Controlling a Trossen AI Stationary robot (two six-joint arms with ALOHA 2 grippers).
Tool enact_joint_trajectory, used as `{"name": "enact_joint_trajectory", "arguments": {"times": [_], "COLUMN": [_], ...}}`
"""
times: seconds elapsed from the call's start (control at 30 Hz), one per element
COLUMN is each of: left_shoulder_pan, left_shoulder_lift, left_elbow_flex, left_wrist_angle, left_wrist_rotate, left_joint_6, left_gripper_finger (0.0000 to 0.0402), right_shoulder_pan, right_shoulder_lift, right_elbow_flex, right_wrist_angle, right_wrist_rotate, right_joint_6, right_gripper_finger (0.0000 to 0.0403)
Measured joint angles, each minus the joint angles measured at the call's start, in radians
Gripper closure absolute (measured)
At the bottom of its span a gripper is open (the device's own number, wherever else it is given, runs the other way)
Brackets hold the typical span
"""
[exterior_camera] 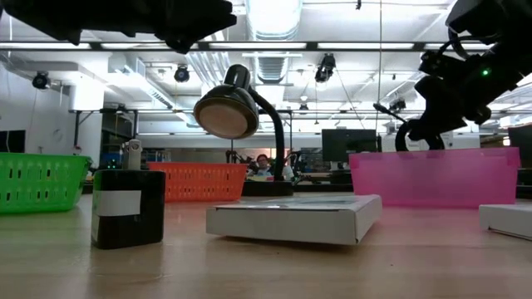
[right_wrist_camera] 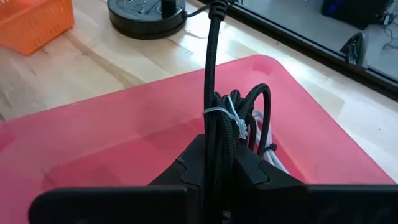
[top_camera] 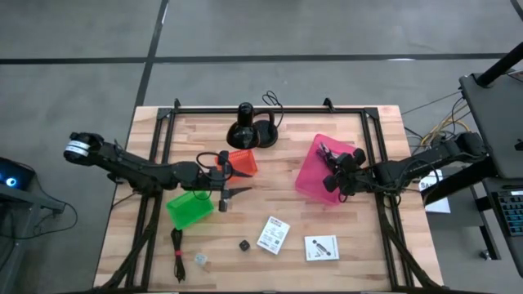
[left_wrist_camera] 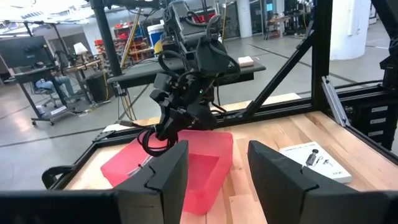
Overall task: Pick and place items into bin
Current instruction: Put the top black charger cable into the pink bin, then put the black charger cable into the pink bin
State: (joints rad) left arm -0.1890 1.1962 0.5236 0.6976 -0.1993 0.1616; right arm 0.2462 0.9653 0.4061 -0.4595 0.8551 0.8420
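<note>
My right gripper (top_camera: pixel 333 176) hovers over the pink bin (top_camera: pixel 310 175), shut on a black coiled cable (right_wrist_camera: pixel 231 118) bound with a white tie. My left gripper (top_camera: pixel 237 193) is open and holds nothing; it stands between the green bin (top_camera: pixel 189 209) and the orange bin (top_camera: pixel 241 162), facing the pink bin (left_wrist_camera: pixel 186 165). Two white printed cards (top_camera: pixel 273 235) (top_camera: pixel 321 247), a tiny black cube (top_camera: pixel 243 244), a small clear piece (top_camera: pixel 201 260) and a dark strap (top_camera: pixel 176 255) lie flat near the table's near edge. My right gripper pinches the cable bundle between its two fingers (right_wrist_camera: pixel 186 168), gripping the strands just below the white tie (right_wrist_camera: pixel 225 115). The bundle is lifted clear above the pink bin's floor. One strand (right_wrist_camera: pixel 213 50) runs straight out past the fingertips, and loops (right_wrist_camera: pixel 261 102) stick out beside it.
A black round-based lamp (top_camera: pixel 252 129) with a cord stands at the table's far edge, between the orange and pink bins. A black frame (top_camera: pixel 270 108) runs around the table's edges. In the low view a white card (exterior_camera: pixel 295 218) and the black cube (exterior_camera: pixel 127 208) sit close in front.
</note>
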Motion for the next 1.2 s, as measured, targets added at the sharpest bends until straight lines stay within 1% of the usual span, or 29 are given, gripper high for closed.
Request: {"name": "enact_joint_trajectory", "arguments": {"times": [0.23,0.4,0.5,0.73,0.87,0.97,1.2], "left_shoulder_pan": [0.0,0.0,0.0,0.0,0.0,0.0,0.0], "left_shoulder_lift": [0.001,0.001,0.001,0.001,0.001,0.001,0.001], "left_elbow_flex": [-0.007,-0.004,-0.003,-0.005,-0.005,-0.005,-0.005], "left_wrist_angle": [0.001,0.007,0.007,0.006,0.006,0.006,0.006], "left_wrist_rotate": [-0.033,-0.065,-0.068,-0.068,-0.068,-0.068,-0.068], "left_joint_6": [0.0,-0.002,-0.002,-0.001,-0.001,-0.001,-0.001], "left_gripper_finger": [0.0249,0.0249,0.0249,0.0249,0.0249,0.0249,0.0249], "right_shoulder_pan": [0.0,0.0,0.0,0.0,0.0,0.0,0.0], "right_shoulder_lift": [-0.002,-0.001,-0.001,-0.002,-0.002,-0.003,-0.003], "right_elbow_flex": [0.004,0.027,0.024,0.014,0.028,0.035,0.037], "right_wrist_angle": [-0.002,0.003,0.009,0.006,0.009,0.009,0.005], "right_wrist_rotate": [-0.025,-0.018,-0.02,-0.021,-0.011,0.009,0.011], "right_joint_6": [-0.038,-0.082,-0.083,-0.083,-0.086,-0.086,-0.086], "right_gripper_finger": [0.0374,0.037,0.0354,0.03,0.0277,0.0267,0.0257]}}
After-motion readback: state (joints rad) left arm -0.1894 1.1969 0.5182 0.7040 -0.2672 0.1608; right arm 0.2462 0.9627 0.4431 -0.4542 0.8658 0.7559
